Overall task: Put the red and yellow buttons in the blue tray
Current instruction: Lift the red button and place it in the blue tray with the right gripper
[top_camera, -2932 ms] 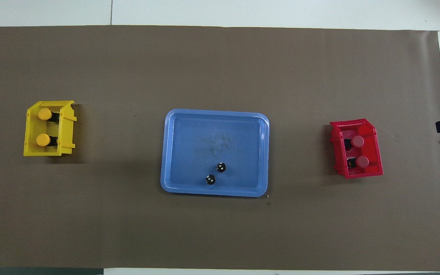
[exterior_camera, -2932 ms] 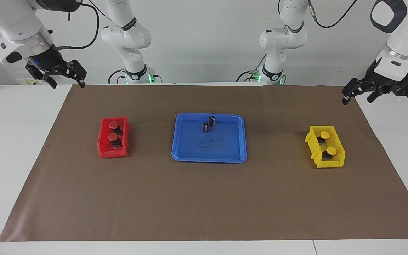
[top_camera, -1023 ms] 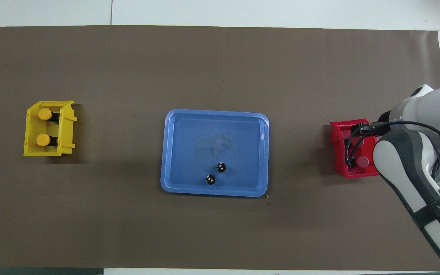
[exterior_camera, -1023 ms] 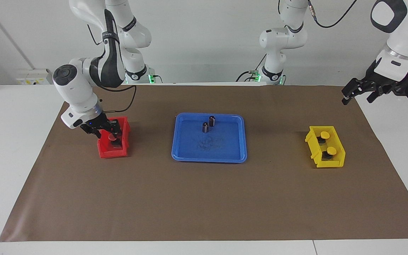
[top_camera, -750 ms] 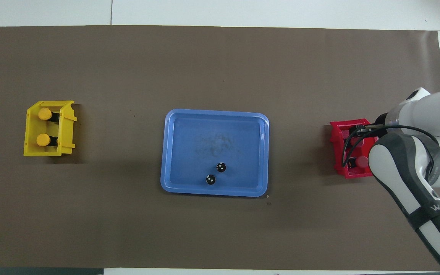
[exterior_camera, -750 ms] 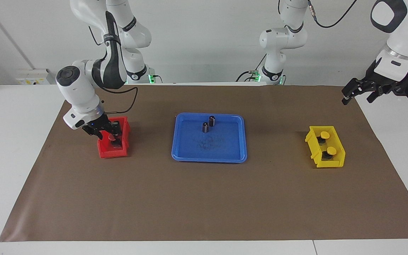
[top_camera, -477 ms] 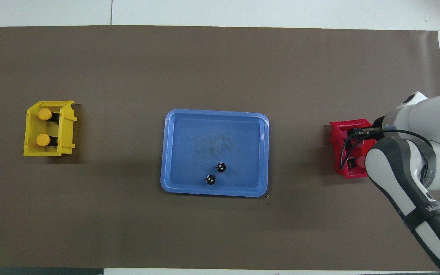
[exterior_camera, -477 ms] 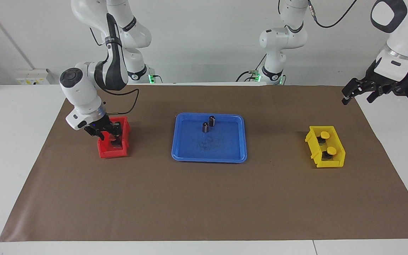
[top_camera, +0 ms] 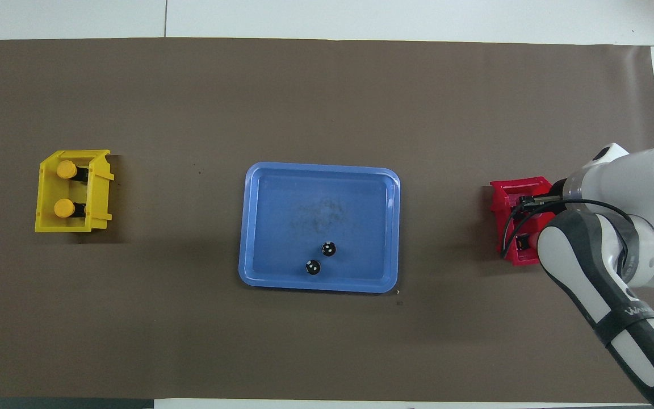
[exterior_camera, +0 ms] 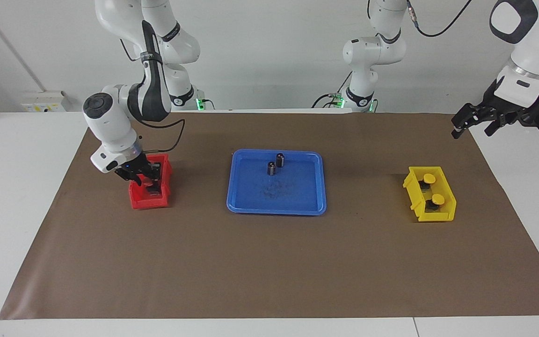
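My right gripper (exterior_camera: 141, 177) is down in the red bin (exterior_camera: 145, 202), its fingers apart. The arm covers one red button's cap and part of the other's in both views. Only a black base (exterior_camera: 153, 189) and part of its red cap show in the bin, and they also show in the overhead view (top_camera: 523, 242). Two yellow buttons (exterior_camera: 429, 178) (exterior_camera: 438, 200) sit in the yellow bin (exterior_camera: 431, 216), also visible from overhead (top_camera: 66, 169) (top_camera: 64, 208). The blue tray (exterior_camera: 288, 196) lies mid-table and holds no buttons. My left gripper (exterior_camera: 470, 133) waits open above the table's edge at the left arm's end.
Two capless dark cylinders (exterior_camera: 280, 159) (exterior_camera: 272, 168) stand in the tray on its side nearer the robots. A brown mat (exterior_camera: 269, 262) covers the table. The red bin (top_camera: 500, 193) and the yellow bin (top_camera: 43, 227) sit at the two ends of the table.
My right arm swung in from beside the table and lowered its gripper into the red bin, sinking a little further over the last second. The left arm has not moved.
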Available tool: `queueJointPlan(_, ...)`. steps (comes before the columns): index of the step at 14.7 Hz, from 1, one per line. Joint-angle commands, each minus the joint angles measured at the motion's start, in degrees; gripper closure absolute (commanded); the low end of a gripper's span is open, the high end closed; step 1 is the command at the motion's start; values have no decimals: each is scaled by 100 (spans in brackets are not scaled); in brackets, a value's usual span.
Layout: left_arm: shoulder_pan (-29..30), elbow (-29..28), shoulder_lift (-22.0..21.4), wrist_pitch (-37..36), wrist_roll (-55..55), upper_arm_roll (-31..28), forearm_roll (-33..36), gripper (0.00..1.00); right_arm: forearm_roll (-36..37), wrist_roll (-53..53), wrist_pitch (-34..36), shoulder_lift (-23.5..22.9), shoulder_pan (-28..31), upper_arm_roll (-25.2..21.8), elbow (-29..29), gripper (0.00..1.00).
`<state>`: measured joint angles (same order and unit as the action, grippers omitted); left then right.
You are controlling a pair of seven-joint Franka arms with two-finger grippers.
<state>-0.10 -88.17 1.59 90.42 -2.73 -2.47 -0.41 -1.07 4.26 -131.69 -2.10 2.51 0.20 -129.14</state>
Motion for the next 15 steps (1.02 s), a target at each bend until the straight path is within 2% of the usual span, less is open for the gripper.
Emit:
queueJointPlan(1, 28, -175, -167, -16, 9, 19, 6, 0, -69, 198, -146, 26, -5, 6, -59, 83)
queueJointPlan(2, 28, -175, -167, -16, 9, 19, 6, 0, -51, 259, -42, -18, 4, 6, 63, 87)
queueJointPlan(4, 19, -175, -167, -16, 9, 19, 6, 0, -16, 487, 641, -141, 21, -3, 659, 87)
queueJointPlan(8, 19, -175, -167, -16, 9, 19, 6, 0, 63, 489, 2574, -422, -5, 6, 2442, 87)
queueJointPlan(10, 19, -175, -167, -16, 9, 19, 6, 0, 28, 35, 3121, -702, -407, 24, 3260, 86)
queueJointPlan(12, 19, -175, -167, -16, 9, 19, 6, 0, -24, -1052, 3229, -966, -977, 32, 3789, 86)
queueJointPlan(13, 19, -175, -167, -16, 9, 19, 6, 0, -59, -1754, 3107, -1011, -1337, 41, 3826, 86)
queueJointPlan(15, 28, -175, -167, -16, 1, 19, 15, 0, -235, -3030, 2415, -1247, -2137, 41, 3818, 87)
